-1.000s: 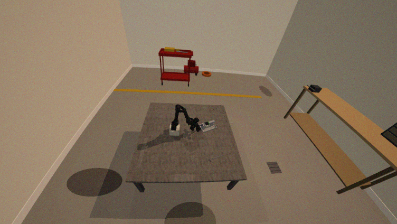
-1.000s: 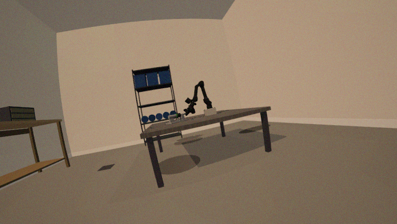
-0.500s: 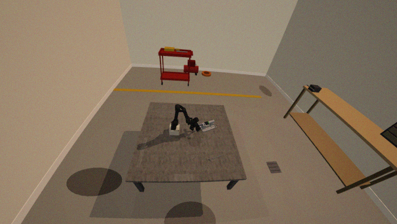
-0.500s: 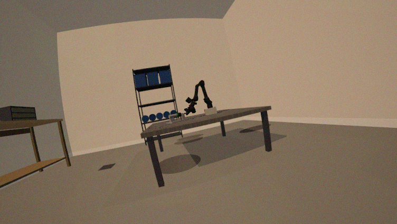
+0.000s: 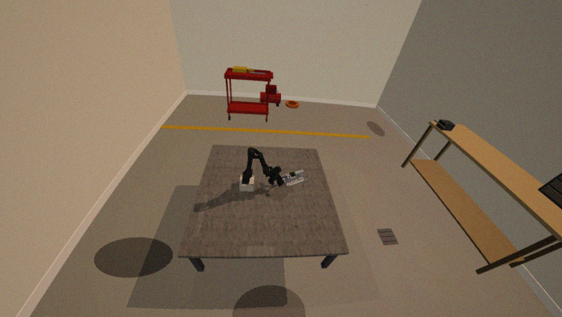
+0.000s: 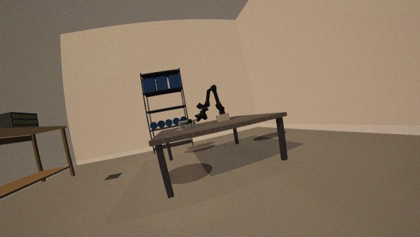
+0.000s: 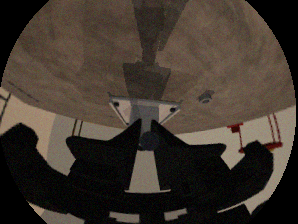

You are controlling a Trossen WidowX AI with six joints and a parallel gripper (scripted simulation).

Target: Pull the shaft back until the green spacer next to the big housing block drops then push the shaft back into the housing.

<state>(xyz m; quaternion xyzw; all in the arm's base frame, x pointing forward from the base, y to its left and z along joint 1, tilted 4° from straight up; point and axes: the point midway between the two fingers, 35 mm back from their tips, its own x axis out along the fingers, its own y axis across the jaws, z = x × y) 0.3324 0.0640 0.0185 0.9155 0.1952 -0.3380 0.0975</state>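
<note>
My gripper (image 5: 282,180) (image 6: 197,119) (image 7: 146,122) is shut on the shaft, whose dark round end (image 7: 149,141) shows between the fingers in the wrist view. The green spacer (image 5: 294,173) (image 6: 187,121) is a thin band on the shaft line, beside the pale housing block (image 5: 300,173) (image 6: 182,123). A black spacer (image 5: 291,174) (image 6: 190,121) sits on its gripper side; single spacers are too small to tell apart. The pale fixture base (image 5: 297,182) (image 7: 145,100) lies on the table. In the wrist view the fingers hide the spacers and housing.
The white arm base (image 5: 246,185) (image 6: 223,117) stands on the brown table (image 5: 267,236) (image 6: 249,119). A small grey round part (image 7: 205,99) lies on the table beside the fixture in the wrist view. A thin dark line (image 5: 306,224) lies further toward the table's near edge.
</note>
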